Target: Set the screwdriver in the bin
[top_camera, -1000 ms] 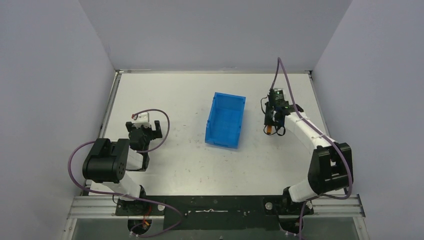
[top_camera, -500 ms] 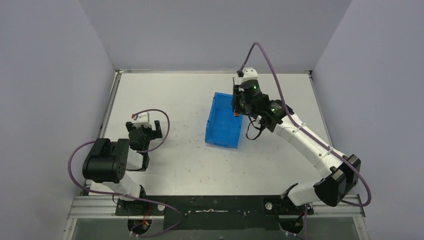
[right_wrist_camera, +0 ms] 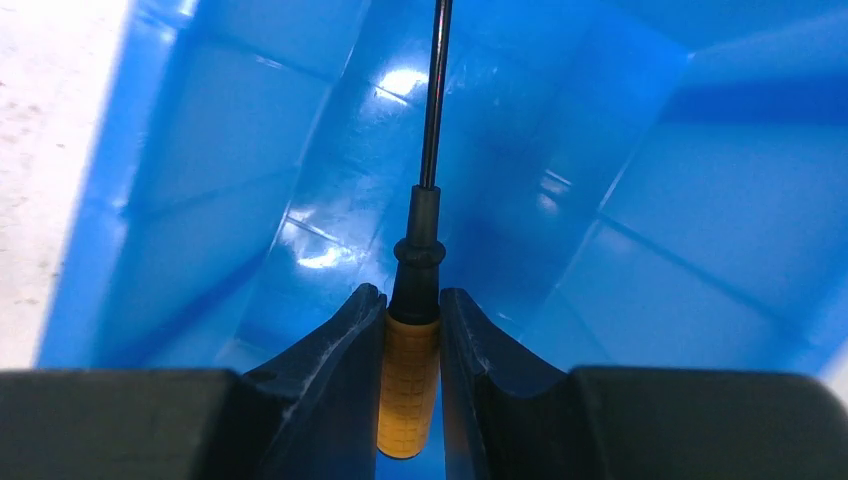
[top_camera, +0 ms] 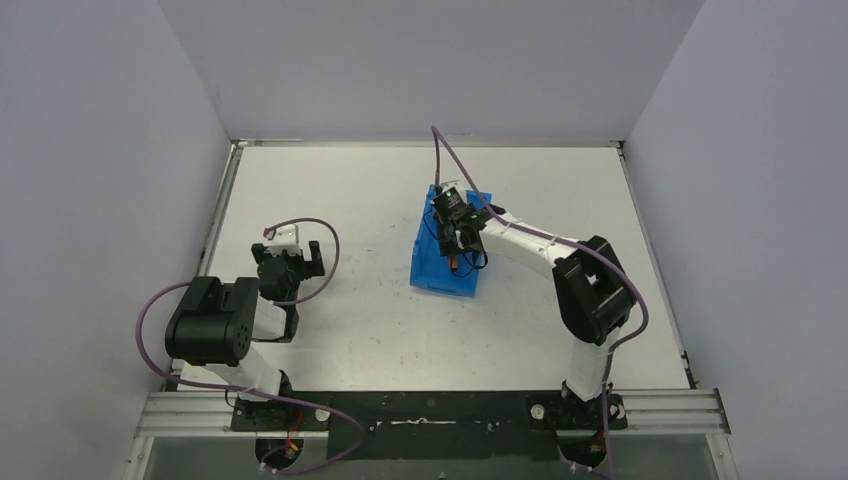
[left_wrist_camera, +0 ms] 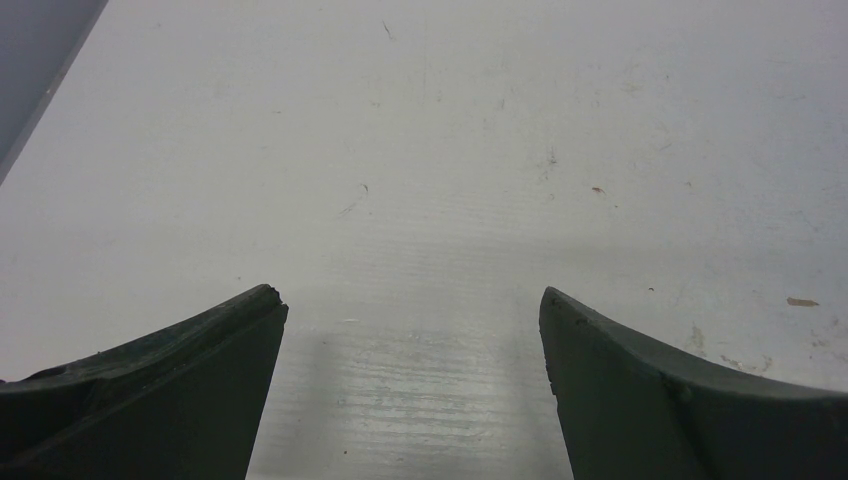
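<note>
The screwdriver point(right_wrist_camera: 410, 385) hangs over the bin point(right_wrist_camera: 200, 160) floor.

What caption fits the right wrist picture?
Right gripper clamps small orange-handled screwdriver, shaft pointing into the bright blue plastic bin.

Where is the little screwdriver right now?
In the right wrist view, the screwdriver is clamped by its orange handle in the right gripper, shaft pointing into the bin.

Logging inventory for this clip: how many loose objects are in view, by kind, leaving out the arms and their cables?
Bright blue rectangular plastic open-top bin: 1
Small screwdriver with an orange handle and thin black shaft: 1
Total: 2
</note>
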Tool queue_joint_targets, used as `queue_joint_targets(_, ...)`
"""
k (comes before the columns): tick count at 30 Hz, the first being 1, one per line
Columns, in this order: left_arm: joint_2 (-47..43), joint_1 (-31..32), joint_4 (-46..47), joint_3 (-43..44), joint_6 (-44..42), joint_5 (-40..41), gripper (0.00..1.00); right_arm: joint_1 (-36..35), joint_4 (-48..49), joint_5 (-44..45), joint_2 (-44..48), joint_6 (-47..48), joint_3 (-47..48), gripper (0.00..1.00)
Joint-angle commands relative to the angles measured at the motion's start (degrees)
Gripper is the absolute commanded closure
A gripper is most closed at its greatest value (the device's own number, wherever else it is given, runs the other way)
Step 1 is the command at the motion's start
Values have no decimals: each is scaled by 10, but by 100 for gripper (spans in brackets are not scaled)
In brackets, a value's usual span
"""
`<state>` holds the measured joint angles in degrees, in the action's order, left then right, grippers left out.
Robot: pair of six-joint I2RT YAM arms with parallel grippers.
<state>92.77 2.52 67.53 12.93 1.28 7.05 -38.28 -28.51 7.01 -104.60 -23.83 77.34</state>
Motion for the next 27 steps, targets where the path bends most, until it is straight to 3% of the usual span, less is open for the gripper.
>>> queue_joint_targets(1, -4, 1, 22, 14, 4, -3, 3, -1, 41, -7, -27, -7, 4, 100)
queue_joint_targets(6, -4, 1, 22, 14, 3, -3, 3, -1, 38, -1, -79, -7, 19, 100)
queue_joint_targets(12, -5, 1, 22, 14, 3, -3, 3, -1, 37, 12, -69, -13, 23, 62)
queue_joint_targets(22, -4, 1, 22, 14, 3, -2, 3, -1, -10, 43, 24, 3, 88, 44)
queue_joint_targets(27, -4, 1, 22, 14, 3, -3, 3, 3, 34, 85, 136, 24, 32, 7)
